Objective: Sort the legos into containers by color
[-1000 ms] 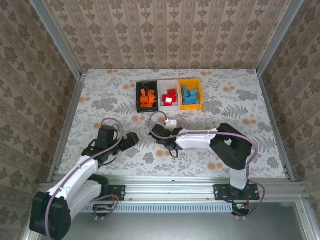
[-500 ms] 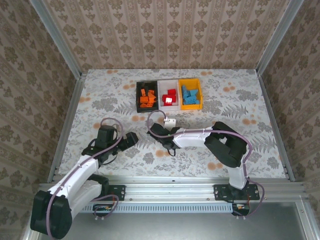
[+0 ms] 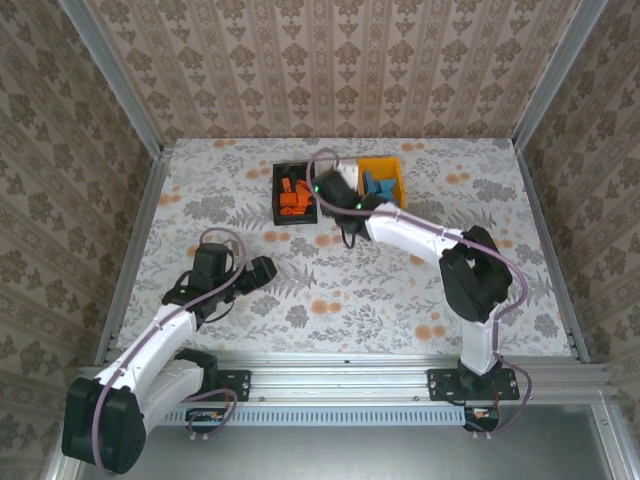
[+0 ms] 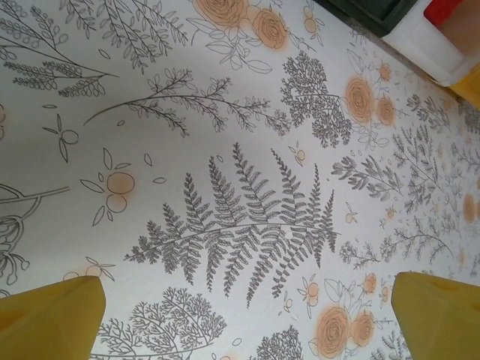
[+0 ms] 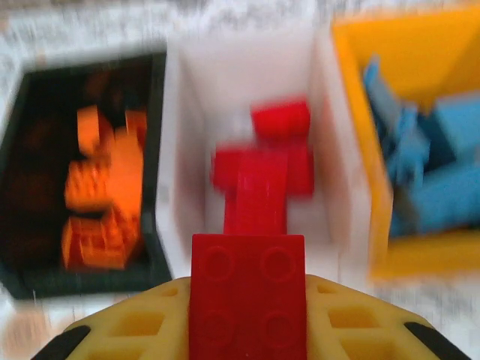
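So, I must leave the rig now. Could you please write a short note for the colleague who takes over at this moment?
Left gripper: open, holding nothing, above the table.
Right gripper: shut on a red brick, above the white bin.
Done: orange bricks are in the black bin, red bricks in the white bin, blue bricks in the yellow bin.
Left: release the held red brick into the white bin. From the top view it looks like the last one.
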You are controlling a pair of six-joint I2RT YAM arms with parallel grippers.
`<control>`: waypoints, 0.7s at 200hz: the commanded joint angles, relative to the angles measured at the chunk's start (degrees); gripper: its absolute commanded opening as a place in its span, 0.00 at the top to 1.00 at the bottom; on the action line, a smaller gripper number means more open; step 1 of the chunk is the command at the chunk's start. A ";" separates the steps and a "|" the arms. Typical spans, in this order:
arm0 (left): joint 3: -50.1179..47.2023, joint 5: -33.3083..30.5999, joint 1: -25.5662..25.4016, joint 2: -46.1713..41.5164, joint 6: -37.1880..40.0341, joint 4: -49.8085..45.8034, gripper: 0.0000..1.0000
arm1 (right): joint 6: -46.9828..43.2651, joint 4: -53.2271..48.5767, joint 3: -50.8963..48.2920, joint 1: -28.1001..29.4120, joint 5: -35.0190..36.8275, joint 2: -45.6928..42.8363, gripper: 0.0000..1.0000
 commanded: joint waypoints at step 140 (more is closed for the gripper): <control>5.22 2.49 1.84 3.34 2.99 -3.27 0.00 | -9.34 -14.99 31.62 -8.11 -12.00 19.09 0.58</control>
